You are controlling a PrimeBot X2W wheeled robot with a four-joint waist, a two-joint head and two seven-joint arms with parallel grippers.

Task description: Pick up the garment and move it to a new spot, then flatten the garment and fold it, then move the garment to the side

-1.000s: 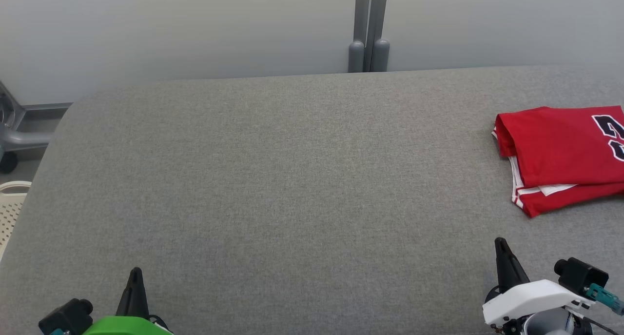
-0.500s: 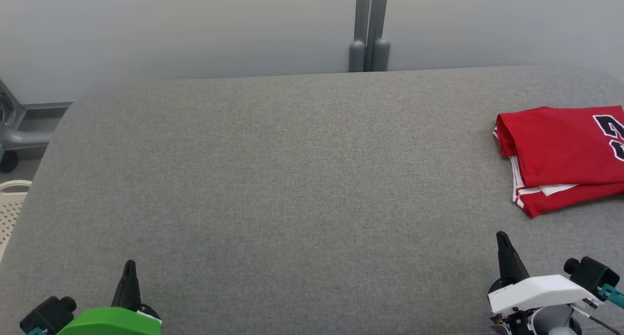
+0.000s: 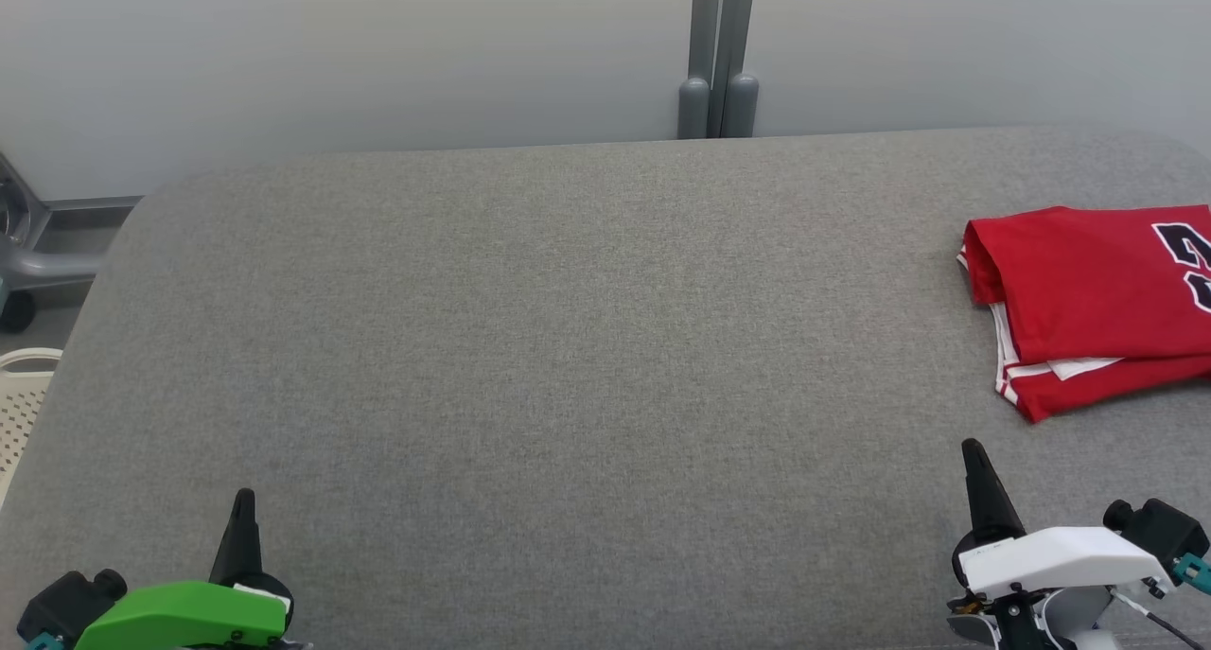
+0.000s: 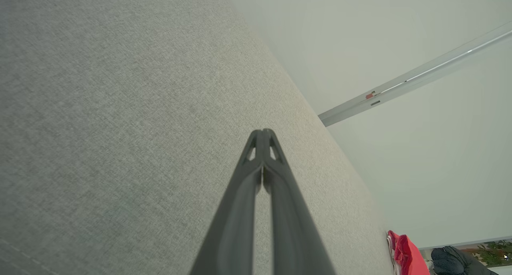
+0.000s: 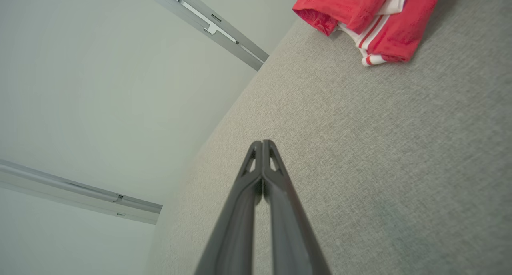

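My left pincer sits at the near left of the grey cloth-covered table. Its two dark fingers are pressed tight together, tip to tip, with nothing between them. My right pincer is at the near right, clenched the same way and just as empty; the wrist view along it shows the tips meeting above bare grey fabric.

The red shirt lies folded on the right side of the table, farther out than my right pincer and clear of it. It has white stripes along its near left edges and part of a dark number on top. Its right side runs past the edge of my head view.

Beyond the far edge of the table is a pale wall with a grey post. A pale perforated basket shows off the table's left side.
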